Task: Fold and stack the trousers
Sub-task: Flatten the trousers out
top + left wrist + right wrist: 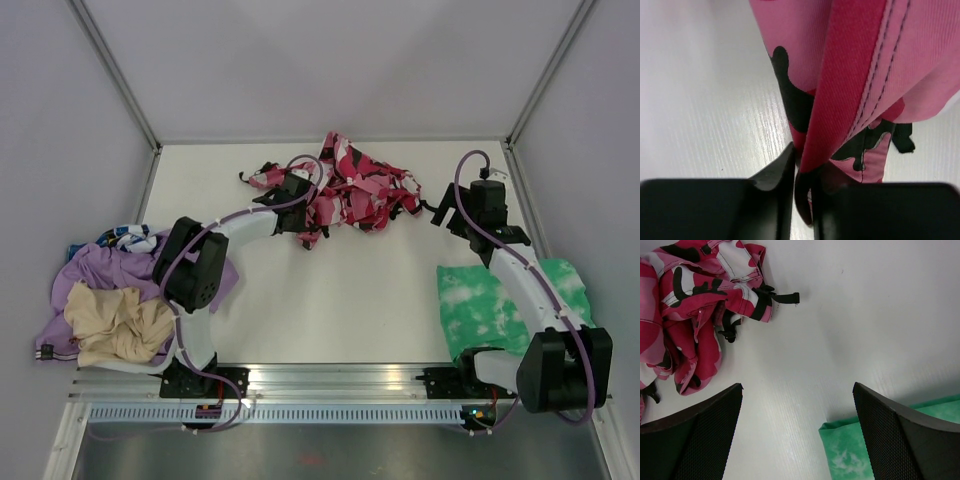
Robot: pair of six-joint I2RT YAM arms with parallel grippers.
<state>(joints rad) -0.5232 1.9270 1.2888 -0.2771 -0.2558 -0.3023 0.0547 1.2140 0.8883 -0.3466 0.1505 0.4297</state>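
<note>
Where the left claw (802, 195) met the cloth, its jaws were clenched on a red, seamed fold of the trousers (850, 75). The fold rose from between the tips and filled the view ahead. The tips hid the pinch, so it was probably only that one fold. Bare white table (700, 100) lay to this claw's left.

The right claw (798, 387) hung released over the table, jaws spread wide with nothing between them. A green garment (855, 450) edged in near its right finger. Farther ahead and to its left, well apart, the trousers lay in a crumpled heap, black straps trailing out.
</note>
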